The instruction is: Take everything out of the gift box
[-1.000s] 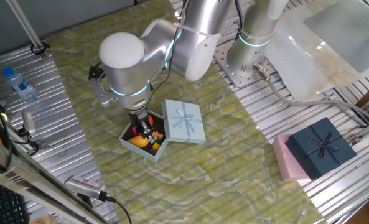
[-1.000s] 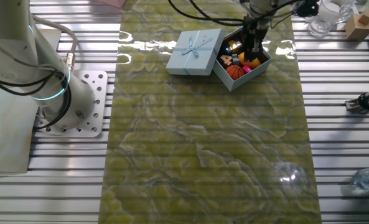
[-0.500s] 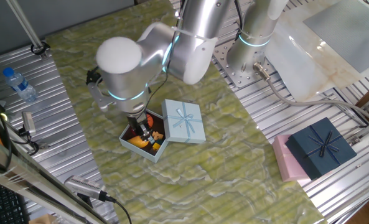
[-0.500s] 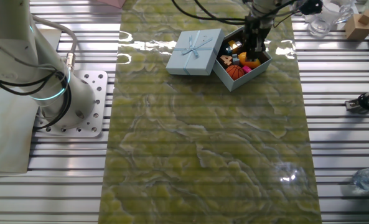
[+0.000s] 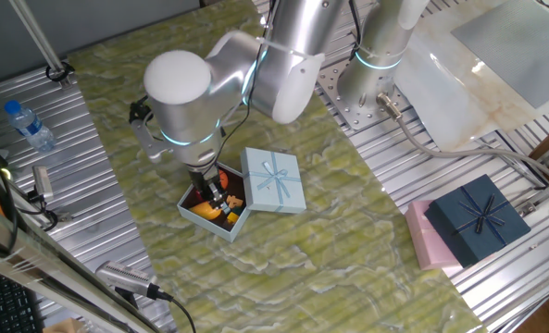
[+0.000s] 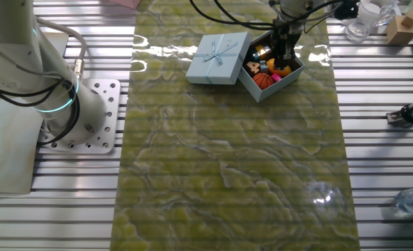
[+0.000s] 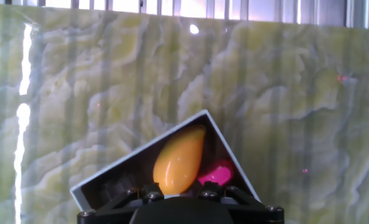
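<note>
Gift box, pale blue, dark inside, open on the green marbled worktop; the fingers reach straight down into it. Lid, pale blue with ribbon bow, lies flat just beside the fingers, touching or nearly touching the box edge. Contents, all in the box: mango, yellow-orange, directly ahead of the fingers in the hand view, lying toward a corner; magenta piece, touching or just beside the mango, to the right of the fingers in that view; basketball, orange, just beside the fingers toward the near wall in the other fixed view; small yellow and orange bits to the left of the fingers there, too small to sort out. Fingers: their tips are hidden among the toys in both fixed views and lie below the edge of the hand view, so I cannot tell whether they are apart or closed, or whether they hold anything; they seem to stand close over the mango. Arm, silver with a white rounded joint, bends over the box. Well apart from the fingers: navy box with bow, stacked on a pink box at the worktop's edge; bottle standing on the ribbed metal surface.
</note>
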